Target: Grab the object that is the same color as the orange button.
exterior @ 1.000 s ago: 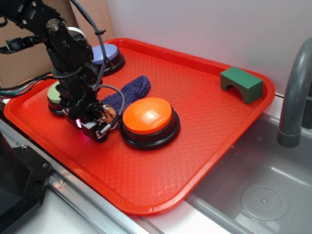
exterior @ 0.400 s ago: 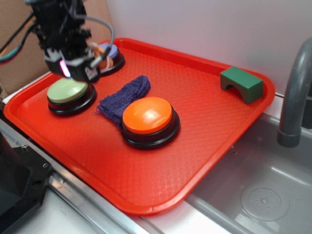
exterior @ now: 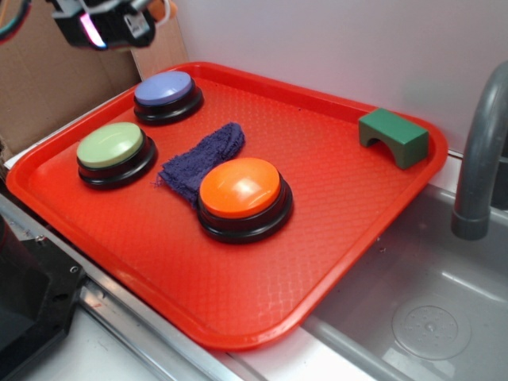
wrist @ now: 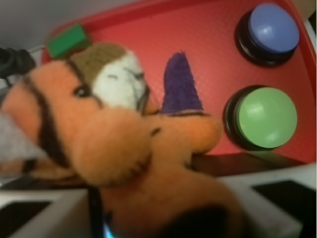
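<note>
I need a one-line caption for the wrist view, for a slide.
Plush tiger held close to the camera, above a red tray with green button, blue button and dark cloth.

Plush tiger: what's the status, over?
Gripper shut on plush tiger, raised above the tray's left side. Orange button untouched on tray. Nothing in the way.

You have an orange plush tiger [wrist: 114, 144] with black stripes and a white muzzle. On your red tray [exterior: 262, 278] sit an orange button [exterior: 240, 188], green button [exterior: 110, 145], blue-purple button [exterior: 164, 87], dark blue cloth [exterior: 202, 152] and green block [exterior: 393, 135].
</note>
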### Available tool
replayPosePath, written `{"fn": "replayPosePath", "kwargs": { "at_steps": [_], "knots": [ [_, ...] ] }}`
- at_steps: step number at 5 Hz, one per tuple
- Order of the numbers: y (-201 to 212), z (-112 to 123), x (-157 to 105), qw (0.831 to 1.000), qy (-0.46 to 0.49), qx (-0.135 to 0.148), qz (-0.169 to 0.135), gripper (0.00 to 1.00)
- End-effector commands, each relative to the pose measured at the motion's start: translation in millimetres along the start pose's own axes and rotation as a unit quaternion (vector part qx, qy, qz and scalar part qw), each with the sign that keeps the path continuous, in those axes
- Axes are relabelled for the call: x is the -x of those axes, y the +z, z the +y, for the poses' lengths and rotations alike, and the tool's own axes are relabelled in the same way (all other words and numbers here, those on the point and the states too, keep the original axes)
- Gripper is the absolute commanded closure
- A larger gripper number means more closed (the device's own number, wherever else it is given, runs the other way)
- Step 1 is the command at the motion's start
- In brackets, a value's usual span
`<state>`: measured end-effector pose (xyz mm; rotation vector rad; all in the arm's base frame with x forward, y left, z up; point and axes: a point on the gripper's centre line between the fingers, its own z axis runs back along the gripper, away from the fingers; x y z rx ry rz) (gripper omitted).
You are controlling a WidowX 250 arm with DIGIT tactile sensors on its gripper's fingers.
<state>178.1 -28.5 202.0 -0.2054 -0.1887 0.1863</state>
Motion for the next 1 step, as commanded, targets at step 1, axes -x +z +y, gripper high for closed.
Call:
{"fn": "replayPosePath", "kwargs": {
  "at_steps": [1],
  "knots": [
    [8.2, 16.9, -12.9, 0.998, 0.041, -0.027, -0.035, 1.00]
  ]
}}
